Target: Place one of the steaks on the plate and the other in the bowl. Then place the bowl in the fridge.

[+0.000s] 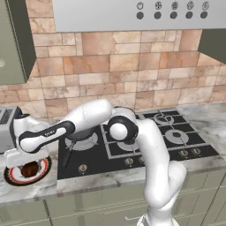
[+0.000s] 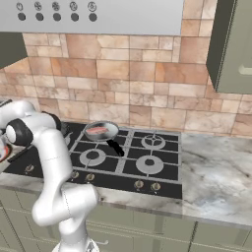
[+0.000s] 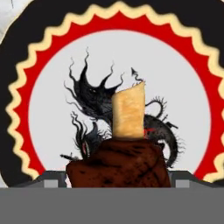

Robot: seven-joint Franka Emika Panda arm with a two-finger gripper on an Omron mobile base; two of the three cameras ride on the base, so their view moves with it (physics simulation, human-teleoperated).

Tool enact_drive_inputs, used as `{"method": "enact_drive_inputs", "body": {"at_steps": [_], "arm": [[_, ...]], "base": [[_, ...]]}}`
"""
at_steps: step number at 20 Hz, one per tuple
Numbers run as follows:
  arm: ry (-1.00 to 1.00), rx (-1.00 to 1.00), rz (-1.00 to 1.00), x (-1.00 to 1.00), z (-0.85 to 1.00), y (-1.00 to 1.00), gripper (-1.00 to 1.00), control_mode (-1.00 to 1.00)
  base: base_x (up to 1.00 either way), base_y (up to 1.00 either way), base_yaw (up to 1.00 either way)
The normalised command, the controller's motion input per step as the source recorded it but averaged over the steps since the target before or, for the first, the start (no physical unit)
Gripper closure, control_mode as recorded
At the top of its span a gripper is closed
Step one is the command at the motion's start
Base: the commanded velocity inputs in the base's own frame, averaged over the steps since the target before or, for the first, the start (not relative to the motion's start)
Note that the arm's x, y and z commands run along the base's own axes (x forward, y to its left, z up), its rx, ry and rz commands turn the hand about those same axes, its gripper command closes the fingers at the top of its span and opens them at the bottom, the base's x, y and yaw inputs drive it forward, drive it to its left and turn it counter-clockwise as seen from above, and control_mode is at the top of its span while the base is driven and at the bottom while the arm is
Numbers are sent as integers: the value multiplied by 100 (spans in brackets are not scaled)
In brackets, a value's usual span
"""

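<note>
The plate (image 1: 9, 177), with its black rim, red ring and white centre with a dark drawing, lies on the counter left of the stove and spans the hand view (image 3: 183, 87). The dark reddish-brown steak (image 1: 30, 169) hangs low over its centre. My gripper (image 1: 28, 162) reaches down from the arm stretched to the left. In the hand view the steak (image 3: 118, 168) sits between the two fingertips of the gripper (image 3: 117, 180), which are shut on its sides. The pale raw steak (image 2: 98, 130) lies in a silver pan (image 2: 109, 134) on the stove. The bowl and the fridge are out of view.
A black gas cooktop (image 1: 176, 148) lies right of the plate, with a dark pan (image 1: 81, 140) on its front left burner, handle toward the counter edge. A silver toaster (image 1: 6, 128) stands just behind the plate. A range hood (image 1: 132, 13) hangs overhead.
</note>
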Motion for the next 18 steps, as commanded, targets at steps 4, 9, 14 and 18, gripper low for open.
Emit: {"method": "enact_drive_inputs", "body": {"at_steps": [4,9,14,18], "arm": [[0,-4,0,20,-22,0,100,-100],[0,-2,0,28,-13,3,100,-100],[0,-1,0,21,-19,15,-100,-100],[2,0,0,0,0,0,-100,-100]], "base": [[0,0,0],[0,0,0],[0,0,0],[0,0,0]]}}
